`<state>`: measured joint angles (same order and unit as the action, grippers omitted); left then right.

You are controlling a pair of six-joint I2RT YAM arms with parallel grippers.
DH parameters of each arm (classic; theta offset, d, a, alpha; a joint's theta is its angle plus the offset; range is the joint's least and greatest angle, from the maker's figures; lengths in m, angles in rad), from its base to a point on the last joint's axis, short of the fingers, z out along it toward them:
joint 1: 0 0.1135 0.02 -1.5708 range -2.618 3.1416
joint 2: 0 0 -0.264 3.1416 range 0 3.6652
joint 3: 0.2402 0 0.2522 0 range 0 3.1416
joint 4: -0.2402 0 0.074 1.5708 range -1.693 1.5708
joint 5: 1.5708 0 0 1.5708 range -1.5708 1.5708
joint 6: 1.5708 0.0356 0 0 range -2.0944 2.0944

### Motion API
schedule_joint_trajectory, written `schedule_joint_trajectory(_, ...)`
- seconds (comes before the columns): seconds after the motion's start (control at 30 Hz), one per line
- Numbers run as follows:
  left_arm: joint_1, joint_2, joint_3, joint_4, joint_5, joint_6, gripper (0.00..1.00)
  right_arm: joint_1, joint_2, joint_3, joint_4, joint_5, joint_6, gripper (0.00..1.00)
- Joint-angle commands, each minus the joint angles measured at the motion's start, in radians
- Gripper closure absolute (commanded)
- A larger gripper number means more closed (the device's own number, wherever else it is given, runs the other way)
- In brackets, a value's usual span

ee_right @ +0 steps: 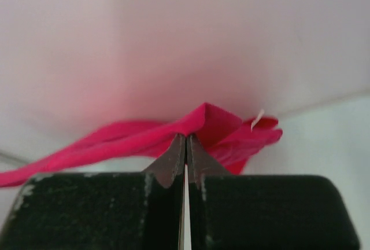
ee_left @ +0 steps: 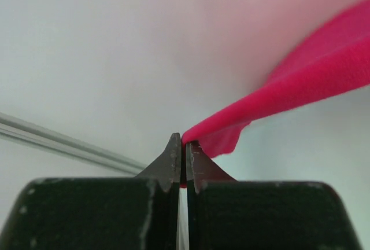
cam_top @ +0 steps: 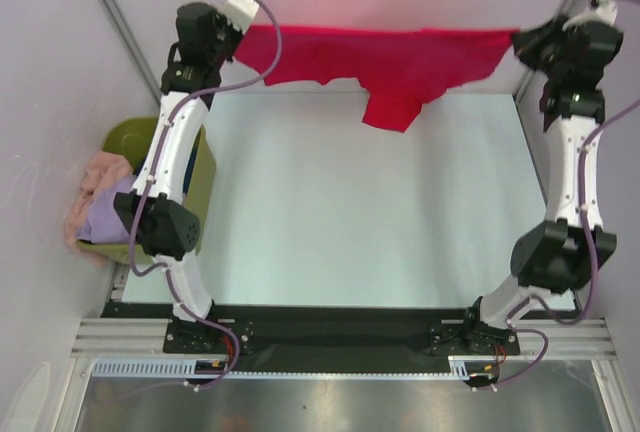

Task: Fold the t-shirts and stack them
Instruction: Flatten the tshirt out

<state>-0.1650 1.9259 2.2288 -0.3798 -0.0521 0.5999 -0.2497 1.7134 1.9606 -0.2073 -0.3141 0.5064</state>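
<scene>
A bright red t-shirt [cam_top: 380, 60] hangs stretched between my two grippers along the far edge of the table, above the surface. One part droops down near the middle right. My left gripper [cam_top: 240, 37] is shut on its left corner, seen as red cloth [ee_left: 277, 102] pinched at the fingertips [ee_left: 176, 151]. My right gripper [cam_top: 520, 40] is shut on its right corner, where the cloth [ee_right: 214, 125] bunches over the fingertips [ee_right: 179, 149]. A lavender t-shirt [cam_top: 115, 214] and a peach-pink t-shirt [cam_top: 95, 177] lie in the tub at the left.
An olive-green tub [cam_top: 205, 187] stands at the table's left edge, partly under my left arm. The pale table top [cam_top: 350, 212] spreads below the hanging shirt. Grey walls close the far side and both sides.
</scene>
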Motion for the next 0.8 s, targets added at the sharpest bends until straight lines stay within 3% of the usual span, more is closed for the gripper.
schedule_joint_trajectory(0.0, 0.021, -0.172, -0.218, -0.077, -0.012, -0.012, 1.0, -0.046, -0.196, -0.337, -0.026, 0.079, -0.066, 1.0)
schedule_joint_trajectory(0.17, 0.018, -0.359, -0.545, -0.224, 0.119, -0.002, 1.0, -0.056, -0.452, -0.759, -0.125, 0.127, -0.04, 1.0)
schedule_joint_trajectory(0.2, 0.01, -0.417, -0.687, -0.235, 0.133, 0.004, 1.0, -0.056, -0.522, -0.884, -0.16, 0.136, -0.028, 1.0)
schedule_joint_trajectory(0.4, -0.053, -0.556, -1.226, -0.173, 0.146, 0.03, 1.0, -0.056, -0.687, -1.245, -0.262, 0.156, 0.156, 1.0)
schedule_joint_trajectory(0.57, -0.071, -0.594, -1.442, -0.1, 0.11, 0.061, 1.0, -0.056, -0.755, -1.475, -0.27, 0.133, 0.288, 1.0)
schedule_joint_trajectory(0.77, -0.071, -0.637, -1.543, -0.148, 0.092, 0.104, 0.99, -0.057, -0.761, -1.522, -0.323, 0.196, 0.29, 1.0)
